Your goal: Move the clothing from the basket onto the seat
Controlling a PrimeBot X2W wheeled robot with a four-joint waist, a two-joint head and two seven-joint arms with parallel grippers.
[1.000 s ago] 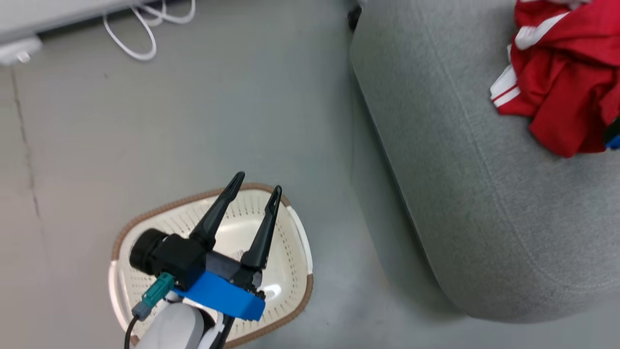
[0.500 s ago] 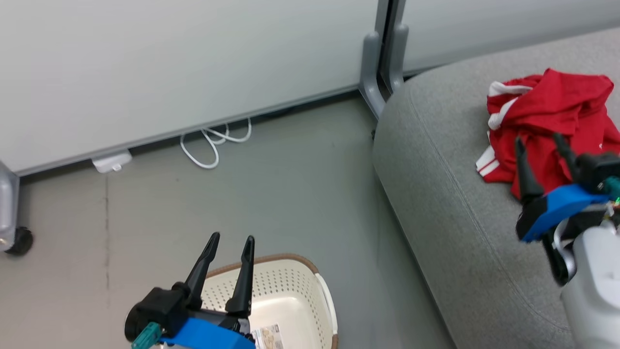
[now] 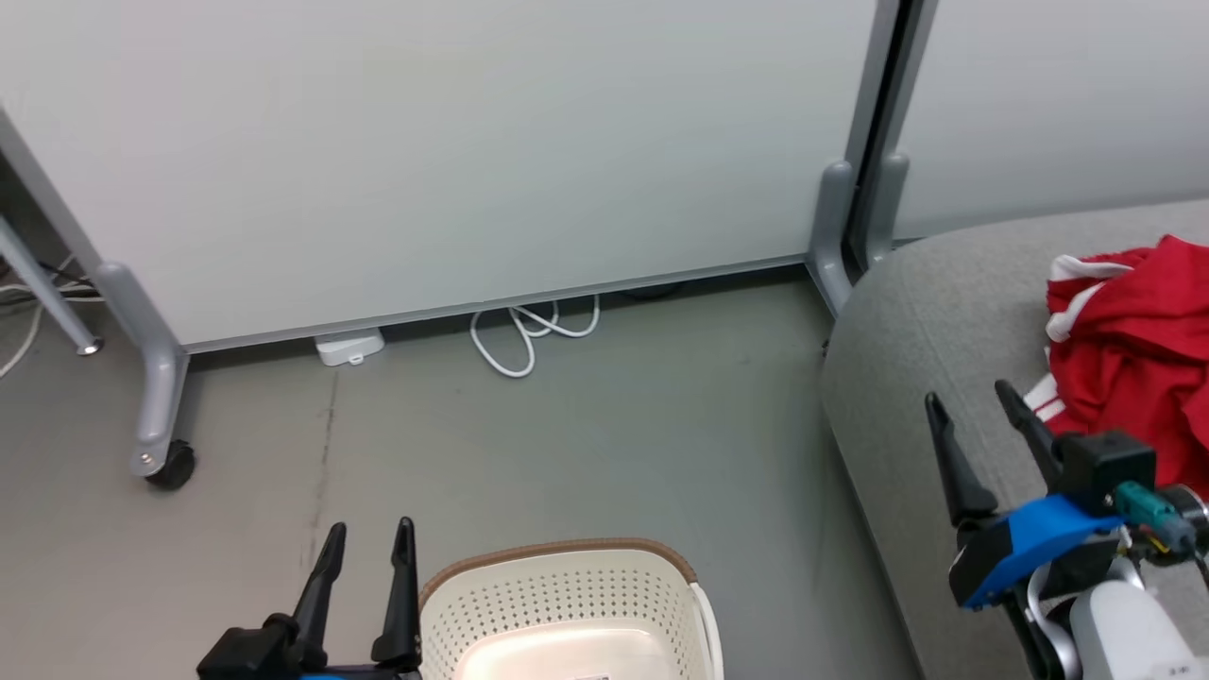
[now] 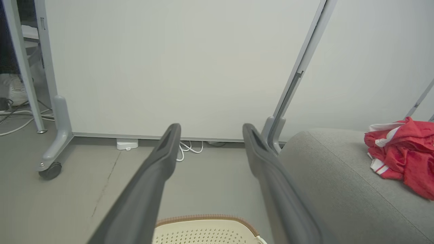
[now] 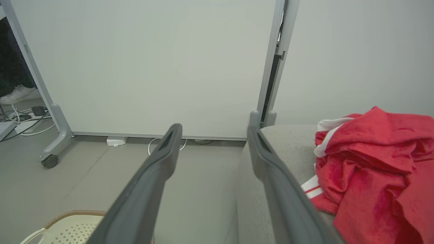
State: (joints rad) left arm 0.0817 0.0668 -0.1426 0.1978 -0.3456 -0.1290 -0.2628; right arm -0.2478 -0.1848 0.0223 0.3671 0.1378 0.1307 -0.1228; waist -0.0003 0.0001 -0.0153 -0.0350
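- The wheel (image 3: 173, 467) of the big white screen is at 9 o'clock in the head view, on the grey floor. It is just part of the room and is well away from the job.
- The left gripper (image 3: 371, 526) is at 7 o'clock, just beside the basket. Its two dark fingers are spread wide, with nothing between them. It is still moving, and I think there is nothing for it to pick up.
- The basket (image 3: 557, 549) stands on the floor at 6 o'clock. No red cloth shows in the part of it I can see, so it looks emptied out.
- The seat (image 3: 926, 312) is the big grey soft thing from 3 to 5 o'clock. It is much bigger than the basket, so there is lots of room to put things down on it.
- The right gripper (image 3: 968, 393) is at 4 o'clock, over the seat and near the red heap. Its fingers are wide apart too and hold nothing — it looks like a hand that has let go.
- The clothing (image 3: 1133, 321) lies at 3 o'clock, on top of the seat, in a crumpled red pile with white stripes. It is where the job wants it, so I think the job is about finished.
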